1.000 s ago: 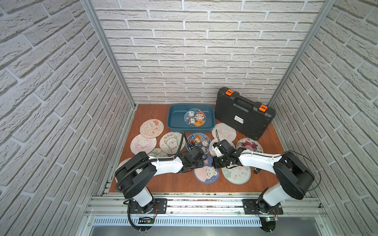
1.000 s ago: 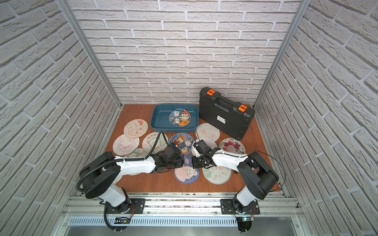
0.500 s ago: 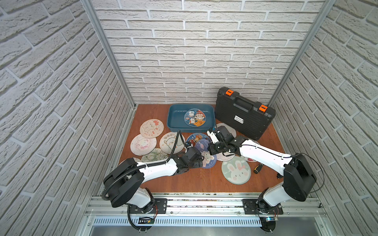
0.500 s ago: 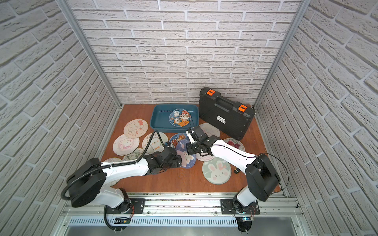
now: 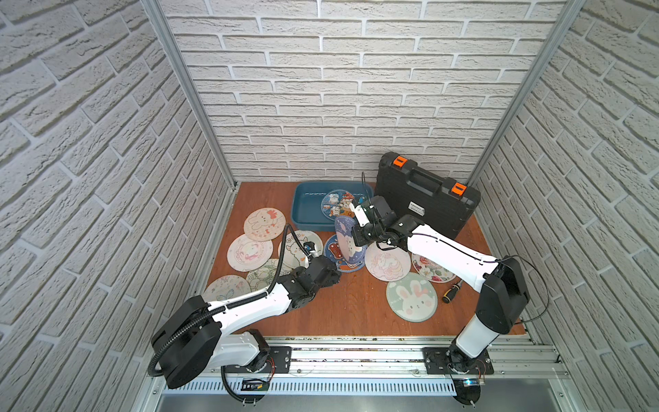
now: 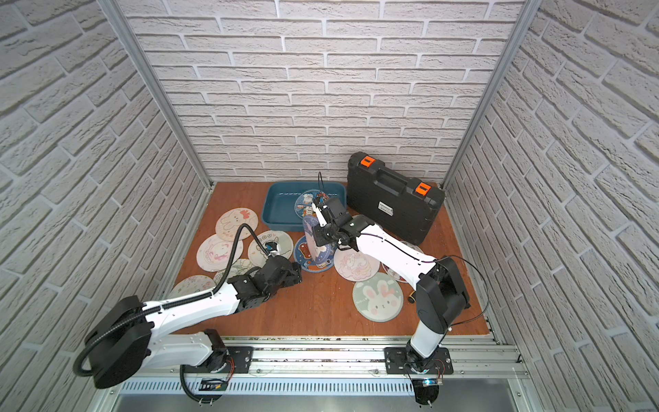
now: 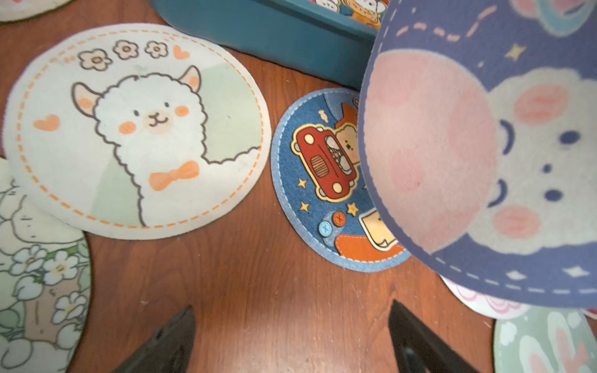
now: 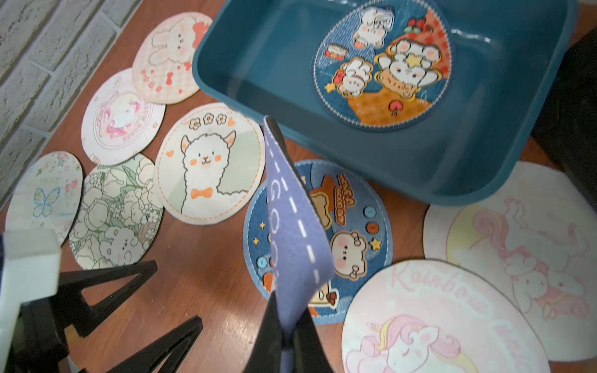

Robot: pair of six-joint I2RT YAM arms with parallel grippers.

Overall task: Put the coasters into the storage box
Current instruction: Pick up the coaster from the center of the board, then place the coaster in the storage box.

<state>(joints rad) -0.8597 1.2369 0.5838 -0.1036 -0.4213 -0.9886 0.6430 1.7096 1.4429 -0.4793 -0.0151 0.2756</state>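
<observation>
Coaster (image 8: 297, 232) stands edge-up, pinched in right tool (image 8: 287, 326), near storage box (image 8: 371, 161)

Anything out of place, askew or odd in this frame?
A small screwdriver lies on the table near the green rabbit coaster, a stray tool among coasters. Apart from that, only the purple coaster is askew. It hangs on edge, pinched by the right fingers, just outside the blue box.

Top pair high, looking down, wrist cams near table (image 7: 258, 290)
</observation>
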